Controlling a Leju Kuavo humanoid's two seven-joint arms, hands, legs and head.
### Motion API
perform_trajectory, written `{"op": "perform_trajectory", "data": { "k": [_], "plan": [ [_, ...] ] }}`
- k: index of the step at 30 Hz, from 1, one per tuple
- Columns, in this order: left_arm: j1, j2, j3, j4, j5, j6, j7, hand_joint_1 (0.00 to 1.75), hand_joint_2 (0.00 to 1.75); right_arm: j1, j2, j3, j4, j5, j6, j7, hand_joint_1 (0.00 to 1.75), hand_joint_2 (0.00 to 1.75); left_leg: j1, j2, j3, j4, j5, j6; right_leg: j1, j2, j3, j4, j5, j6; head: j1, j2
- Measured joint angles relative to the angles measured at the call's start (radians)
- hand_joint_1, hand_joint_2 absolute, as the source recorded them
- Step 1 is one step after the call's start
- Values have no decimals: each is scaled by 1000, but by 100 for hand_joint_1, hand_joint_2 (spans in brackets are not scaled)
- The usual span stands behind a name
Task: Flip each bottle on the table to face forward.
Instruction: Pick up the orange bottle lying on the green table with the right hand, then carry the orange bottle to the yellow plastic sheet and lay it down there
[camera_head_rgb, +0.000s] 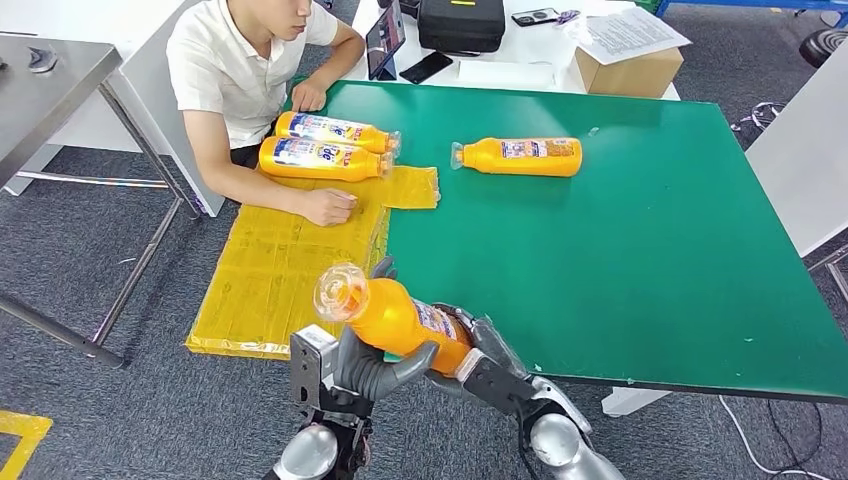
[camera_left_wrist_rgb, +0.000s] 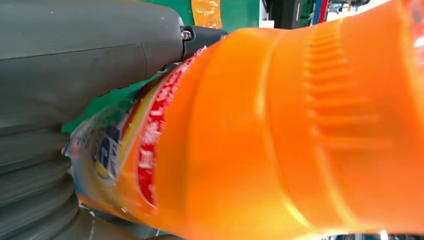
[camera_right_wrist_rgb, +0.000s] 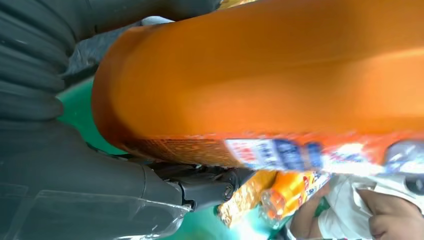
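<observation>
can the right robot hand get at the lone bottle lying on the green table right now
Probably not yet: the right robot hand grips the held bottle. The path over the table to the lone bottle looks free.

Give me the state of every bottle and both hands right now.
Held bottle: off the table, tilted, cap toward the camera, gripped by the right hand.
Lone bottle: lying on the green table, untouched.
Two bottles: lying side by side near the person.
Left hand: open, at held bottle.
Right hand: gripping held bottle.

Four orange bottles (camera_head_rgb: 395, 318) show, one person (camera_head_rgb: 240, 70), and perhaps two phones (camera_head_rgb: 426, 67).
</observation>
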Motion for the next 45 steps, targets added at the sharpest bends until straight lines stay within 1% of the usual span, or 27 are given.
{"op": "perform_trajectory", "data": {
  "k": [4,5,6,7,8,9,10,11,12,14,17,19,23,27,29,31,33,34,35,36,38,40,41,43,45],
  "plan": [
    [-7,0,1,2,61,-68,66,0,175,-23,-1,30,19,31,-27,10,175,175,0,0,0,0,0,0,0,0,0,0,0,0,0,0],
    [-10,0,4,3,73,-80,72,19,175,-28,-1,35,23,35,-31,12,175,175,0,0,0,0,0,0,0,0,0,0,0,0,0,0],
    [-12,0,8,5,82,-87,76,62,175,-32,-2,40,26,38,-34,13,169,175,0,0,0,0,0,0,0,0,0,0,0,0,0,0],
    [-14,0,11,6,88,-91,78,106,175,-36,-2,44,29,39,-36,14,159,175,0,0,0,0,0,0,0,0,0,0,0,0,0,0],
    [-15,0,13,8,93,-95,81,150,175,-39,-2,47,31,39,-37,14,129,175,0,0,0,0,0,0,0,0,0,0,0,0,0,0],
    [-16,0,15,9,100,-99,85,175,175,-41,-2,49,33,39,-38,14,85,175,0,0,0,0,0,0,0,0,0,0,0,0,0,0],
    [-17,0,17,10,109,-105,88,175,175,-43,-2,51,34,38,-38,14,47,175,0,0,0,0,0,0,0,0,0,0,0,0,0,0],
    [-18,0,20,10,120,-113,92,175,175,-44,-2,53,35,35,-37,13,13,131,0,0,0,0,0,0,0,0,0,0,0,0,0,0],
    [-18,0,24,10,137,-127,96,175,175,-45,-1,56,36,28,-34,9,0,87,0,0,0,0,0,0,0,0,0,0,0,0,0,0],
    [-15,1,32,10,177,-162,104,175,175,-50,2,63,36,8,-27,-2,0,0,0,0,0,0,0,0,0,0,0,0,0,0,0,0],
    [-8,2,44,6,212,-193,95,175,175,-52,9,69,33,-17,-38,-25,0,0,0,0,0,0,0,0,0,0,-1,0,0,0,0,0],
    [-1,2,52,-9,207,-190,75,175,175,-48,16,69,24,-21,-79,-49,0,0,0,0,0,0,0,0,0,0,-1,0,0,0,0,0],
    [21,4,79,-78,196,-184,52,175,175,-6,41,52,-25,-18,-245,-116,0,0,0,0,0,0,0,0,0,0,-1,0,0,0,0,0],
    [49,12,128,-160,225,-187,50,175,175,52,71,-7,-93,-49,-410,-177,0,0,0,0,0,0,0,0,0,0,-1,0,0,0,0,0],
    [56,15,150,-193,173,-140,29,175,175,76,87,-49,-129,-60,-486,-206,0,0,0,0,0,0,0,0,0,0,-1,0,0,0,0,0],
    [53,19,160,-207,13,-14,-21,175,175,97,99,-87,-162,-66,-555,-231,0,0,0,0,0,0,0,0,0,0,-1,0,0,0,0,0],
    [39,26,162,-201,-235,170,-75,175,175,121,111,-125,-203,-71,-622,-251,0,0,0,0,0,0,0,0,0,0,-1,0,0,0,0,0],
    [28,28,167,-191,-365,246,-96,175,175,132,118,-145,-226,-70,-647,-257,0,0,0,0,0,0,0,0,0,0,-1,0,0,0,0,0],
    [18,30,175,-178,-495,306,-114,175,175,142,127,-167,-251,-67,-665,-261,0,0,0,0,0,0,0,0,0,0,-1,0,0,0,0,0],
    [10,29,187,-166,-604,333,-122,175,175,149,136,-187,-274,-62,-673,-262,0,0,0,0,0,0,0,0,0,0,-1,0,0,0,0,0],
    [1,21,224,-142,-836,350,-110,175,175,158,156,-223,-311,-52,-677,-264,0,0,0,1,0,0,0,0,0,0,-1,0,0,0,0,0],
    [-16,11,277,-106,-1098,352,-55,175,175,159,172,-251,-337,-45,-677,-265,0,0,0,2,1,0,0,0,0,1,-1,0,0,0,0,0],
    [-30,9,301,-79,-1210,351,-11,175,175,158,179,-261,-346,-42,-677,-265,0,0,0,2,1,0,0,0,0,1,-1,0,0,0,0,0],
    [-70,14,326,-11,-1330,327,100,175,175,156,186,-273,-357,-42,-677,-265,0,0,0,2,1,0,1,0,0,1,-1,0,0,0,0,0],
    [-120,24,331,69,-1383,279,198,175,175,151,189,-279,-361,-43,-677,-265,0,0,0,2,1,0,1,0,0,0,-1,0,1,0,0,0]
  ]
}}
